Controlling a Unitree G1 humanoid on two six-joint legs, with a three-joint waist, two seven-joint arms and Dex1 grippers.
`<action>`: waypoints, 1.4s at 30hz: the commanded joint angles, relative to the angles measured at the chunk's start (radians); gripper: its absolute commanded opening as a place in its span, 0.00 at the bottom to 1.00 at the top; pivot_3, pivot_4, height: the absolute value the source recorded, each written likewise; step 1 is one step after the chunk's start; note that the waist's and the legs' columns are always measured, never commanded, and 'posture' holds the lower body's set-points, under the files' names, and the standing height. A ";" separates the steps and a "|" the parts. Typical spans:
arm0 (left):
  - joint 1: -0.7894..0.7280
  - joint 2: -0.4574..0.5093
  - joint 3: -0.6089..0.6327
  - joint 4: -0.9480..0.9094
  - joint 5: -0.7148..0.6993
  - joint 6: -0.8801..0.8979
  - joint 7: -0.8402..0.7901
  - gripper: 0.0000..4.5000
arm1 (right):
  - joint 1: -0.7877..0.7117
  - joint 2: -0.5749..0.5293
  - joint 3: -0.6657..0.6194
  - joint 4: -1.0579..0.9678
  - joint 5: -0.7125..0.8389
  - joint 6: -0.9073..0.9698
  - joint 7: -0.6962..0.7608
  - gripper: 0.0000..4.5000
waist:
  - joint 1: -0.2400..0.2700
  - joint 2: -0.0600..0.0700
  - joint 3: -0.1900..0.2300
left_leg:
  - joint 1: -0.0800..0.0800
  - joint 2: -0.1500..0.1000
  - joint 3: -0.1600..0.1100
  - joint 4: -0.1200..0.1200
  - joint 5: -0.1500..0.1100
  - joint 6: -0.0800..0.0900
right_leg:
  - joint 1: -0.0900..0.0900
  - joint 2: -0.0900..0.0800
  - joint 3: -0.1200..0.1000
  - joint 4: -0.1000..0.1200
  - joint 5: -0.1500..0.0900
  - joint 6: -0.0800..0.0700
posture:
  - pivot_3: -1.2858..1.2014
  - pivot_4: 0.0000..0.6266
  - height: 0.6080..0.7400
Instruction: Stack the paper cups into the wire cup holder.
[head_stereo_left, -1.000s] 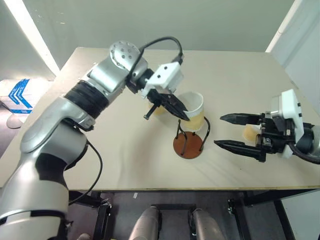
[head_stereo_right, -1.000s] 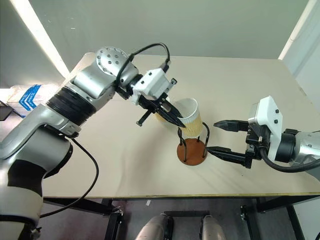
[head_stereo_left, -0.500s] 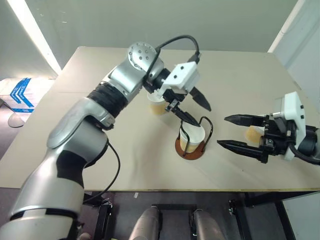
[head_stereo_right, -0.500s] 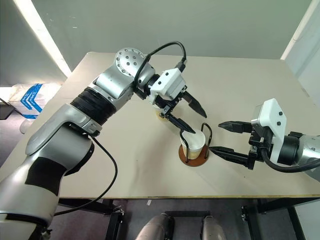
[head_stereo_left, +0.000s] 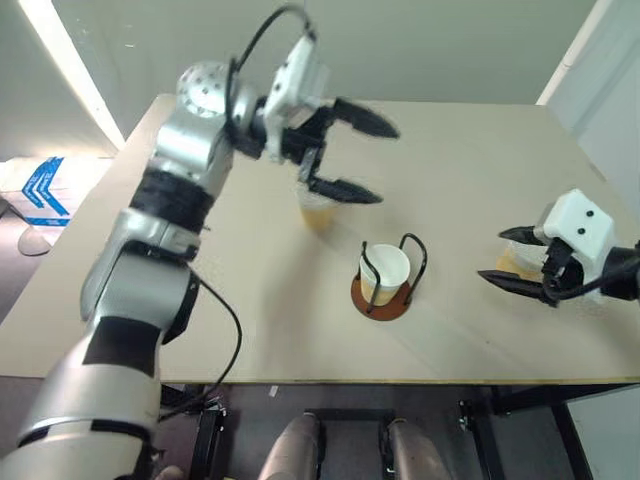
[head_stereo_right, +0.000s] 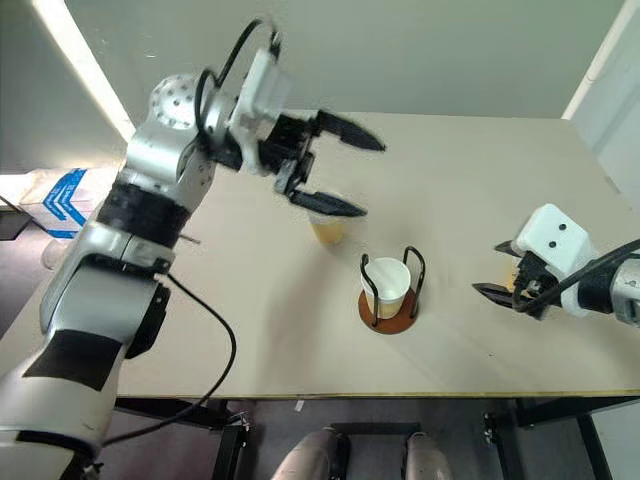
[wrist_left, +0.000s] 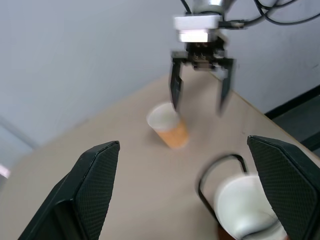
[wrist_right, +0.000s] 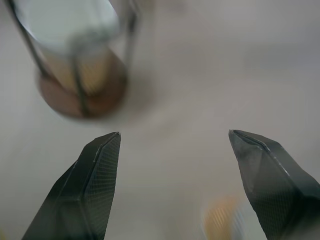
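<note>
One cup (head_stereo_left: 384, 272) sits upright in the wire holder (head_stereo_left: 380, 296). L gripper (head_stereo_left: 348, 158) hangs above the table w/ fingers wide apart, empty. R gripper (head_stereo_left: 515, 258), fingers also apart, straddles a cup (head_stereo_left: 504, 262) near the table edge; another cup (head_stereo_left: 316, 208) stands behind the holder. Risk: R pinch lands off-centre, cup tips or skids off the edge.

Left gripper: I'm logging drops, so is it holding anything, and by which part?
Nothing; the left gripper is open, clear of the cup in the holder.

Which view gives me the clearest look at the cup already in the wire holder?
The left eye view: the cup stands upright between the black loops of the wire cup holder, whole and unobstructed. The right eye view shows the same. The left wrist view catches just its white rim at the frame edge; the right wrist view shows it blurred and cropped.
</note>
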 joint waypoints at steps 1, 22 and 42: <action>0.073 0.012 0.085 -0.150 0.031 0.061 0.100 0.99 | 0.011 -0.060 0.036 0.088 -0.132 -0.086 0.056 0.81 | 0.000 0.000 0.000 | 0.000 0.000 0.000 0.001 0.000 0.000 | 0.000 0.000 0.000 0.000 0.000 0.000 | 0.52 0.24 1.00; 0.313 -0.007 0.244 -0.381 0.122 0.211 0.338 0.99 | -0.472 0.120 0.459 0.743 -0.557 -0.466 0.351 0.81 | -0.009 0.000 0.001 | 0.010 0.000 0.003 0.001 0.000 0.012 | 0.007 -0.001 0.002 0.004 0.005 -0.005 | 0.52 0.24 1.00; 0.369 0.190 0.289 -0.312 0.049 0.342 0.012 1.00 | -0.543 0.094 0.224 0.217 -0.190 -0.031 0.518 0.01 | -0.012 0.001 0.001 | 0.010 -0.001 0.000 -0.003 0.001 0.003 | 0.005 -0.001 0.000 0.006 -0.003 -0.021 | 0.52 0.24 1.00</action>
